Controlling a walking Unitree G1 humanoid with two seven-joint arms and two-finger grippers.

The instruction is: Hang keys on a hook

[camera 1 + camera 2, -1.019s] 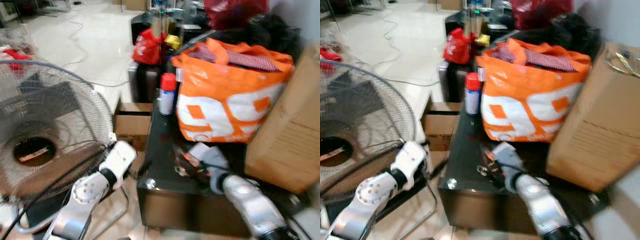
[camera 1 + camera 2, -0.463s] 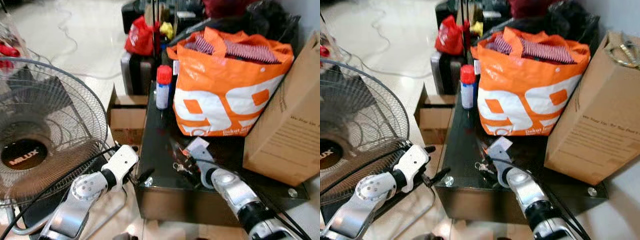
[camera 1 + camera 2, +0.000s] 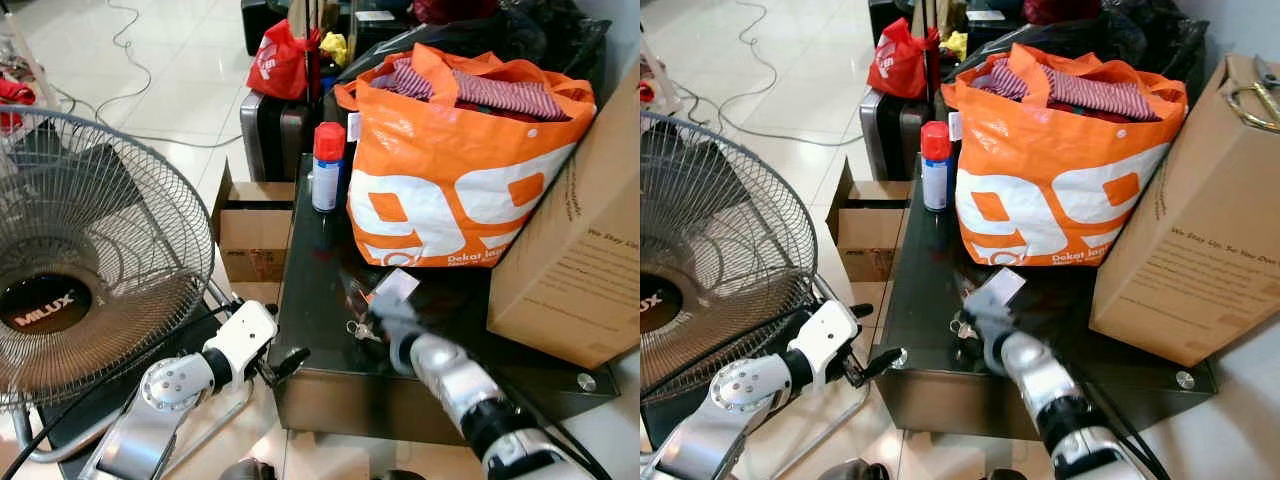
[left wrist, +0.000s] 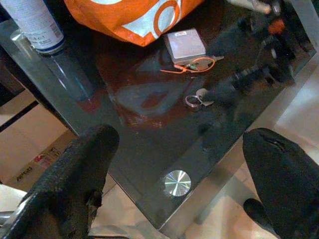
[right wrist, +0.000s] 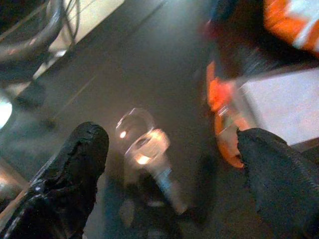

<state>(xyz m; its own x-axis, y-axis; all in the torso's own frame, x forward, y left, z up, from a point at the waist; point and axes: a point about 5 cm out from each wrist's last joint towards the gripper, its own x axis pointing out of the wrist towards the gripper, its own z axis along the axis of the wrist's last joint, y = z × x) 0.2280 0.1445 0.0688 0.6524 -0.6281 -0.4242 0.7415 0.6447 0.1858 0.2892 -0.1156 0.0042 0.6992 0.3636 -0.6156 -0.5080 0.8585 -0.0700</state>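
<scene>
The metal keys [image 4: 198, 97] on their round ring lie on the glossy dark glass table [image 3: 310, 300]; the right gripper [image 5: 164, 164] hovers over them, black fingers spread wide; the left gripper [image 4: 179, 164] gapes wide beside the table's edge.

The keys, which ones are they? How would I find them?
Find the big orange bag on the black glass table. Before it lies a small grey box; the keys are nearer the table's edge, silvery with a round ring, under the open right end effector.
</scene>
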